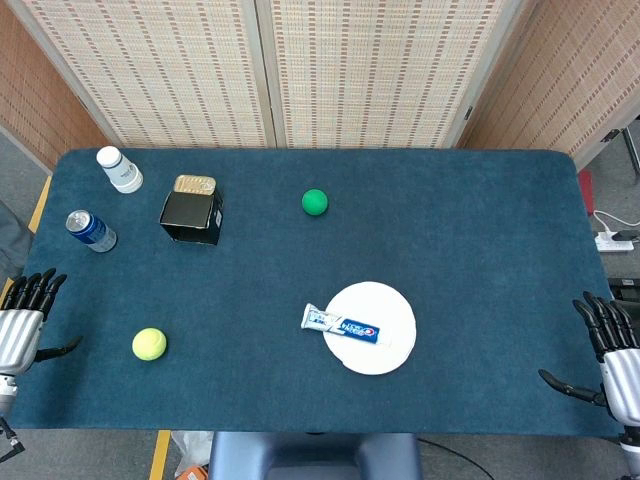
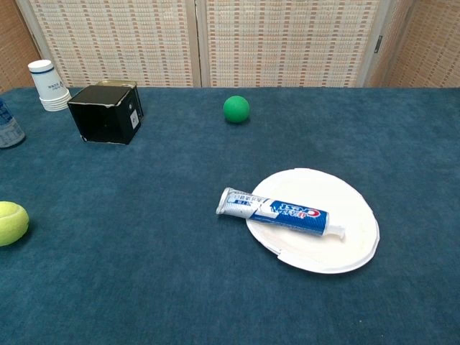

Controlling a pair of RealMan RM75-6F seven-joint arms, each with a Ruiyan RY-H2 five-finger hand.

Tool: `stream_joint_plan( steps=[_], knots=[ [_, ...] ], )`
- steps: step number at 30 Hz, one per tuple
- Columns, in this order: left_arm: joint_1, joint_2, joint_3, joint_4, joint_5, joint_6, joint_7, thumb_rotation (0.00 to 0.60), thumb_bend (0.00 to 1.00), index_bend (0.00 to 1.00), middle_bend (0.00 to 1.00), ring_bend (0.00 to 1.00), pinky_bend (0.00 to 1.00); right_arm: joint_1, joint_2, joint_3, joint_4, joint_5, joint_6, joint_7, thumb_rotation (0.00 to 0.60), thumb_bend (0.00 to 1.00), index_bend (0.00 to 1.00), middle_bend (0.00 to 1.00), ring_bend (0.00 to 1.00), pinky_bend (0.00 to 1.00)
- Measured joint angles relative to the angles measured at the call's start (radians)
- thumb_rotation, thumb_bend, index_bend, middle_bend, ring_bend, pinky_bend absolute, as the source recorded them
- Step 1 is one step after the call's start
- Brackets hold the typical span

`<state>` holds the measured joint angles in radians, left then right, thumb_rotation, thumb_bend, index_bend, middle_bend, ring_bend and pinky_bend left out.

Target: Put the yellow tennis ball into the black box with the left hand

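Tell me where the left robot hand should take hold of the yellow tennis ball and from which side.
Probably from above: the yellow tennis ball sits alone on the table, clear all round. Round, it has no better face, so fingers should wrap its widest middle. The left robot hand waits open just left of it.

The dark blue table covering [image 1: 470, 250] in front of me looks like matt, felt-like cloth with a fine nap. My yellow tennis ball [image 1: 149, 344] has a fuzzy, matt felt surface. The black cube-shaped box [image 2: 106, 113] looks like smooth cardboard with a slight sheen and scuffed pale edges. The small green ball [image 2: 236, 109] appears smooth and matt. The round white plate [image 2: 352, 237] looks like thin matt paper. The white-and-blue toothpaste tube [image 2: 277, 210] is glossy plastic. My left hand [image 1: 24, 318] and right hand [image 1: 612, 352] show silver metal-look shells with black fingers.
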<state>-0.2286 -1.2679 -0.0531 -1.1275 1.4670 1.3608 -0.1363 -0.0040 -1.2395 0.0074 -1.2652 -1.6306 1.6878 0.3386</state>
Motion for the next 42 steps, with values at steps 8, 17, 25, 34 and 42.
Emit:
stream_joint_plan(
  steps=[8, 17, 25, 34, 42],
  knots=[
    [0.005, 0.002, -0.001, -0.001, 0.007, 0.017, -0.01, 0.344, 0.16, 0.0, 0.0, 0.0, 0.0, -0.001, 0.001, -0.006, -0.005, -0.014, 0.0, -0.009, 0.6, 0.0, 0.03, 0.0, 0.0, 0.0],
    [0.007, 0.029, -0.009, -0.031, 0.013, 0.034, -0.012, 0.343, 0.16, 0.0, 0.0, 0.0, 0.0, 0.003, 0.003, -0.006, -0.018, -0.019, -0.008, -0.022, 0.6, 0.0, 0.03, 0.0, 0.0, 0.0],
    [0.01, 0.016, -0.018, -0.011, 0.028, 0.081, -0.041, 0.211, 0.16, 0.76, 0.81, 0.65, 0.87, 0.015, 0.007, -0.012, -0.028, -0.029, -0.033, -0.045, 0.6, 0.0, 0.03, 0.0, 0.0, 0.0],
    [0.013, -0.07, -0.023, 0.17, 0.095, 0.202, -0.163, 0.204, 0.17, 1.0, 1.0, 1.0, 1.0, 0.015, 0.01, -0.013, -0.026, -0.032, -0.03, -0.031, 0.6, 0.0, 0.03, 0.0, 0.0, 0.0],
    [0.06, -0.09, -0.005, 0.132, 0.059, 0.182, -0.092, 0.6, 0.59, 1.0, 1.0, 1.0, 1.0, 0.016, 0.014, -0.016, -0.024, -0.034, -0.036, -0.022, 0.6, 0.0, 0.03, 0.0, 0.0, 0.0]
  ],
)
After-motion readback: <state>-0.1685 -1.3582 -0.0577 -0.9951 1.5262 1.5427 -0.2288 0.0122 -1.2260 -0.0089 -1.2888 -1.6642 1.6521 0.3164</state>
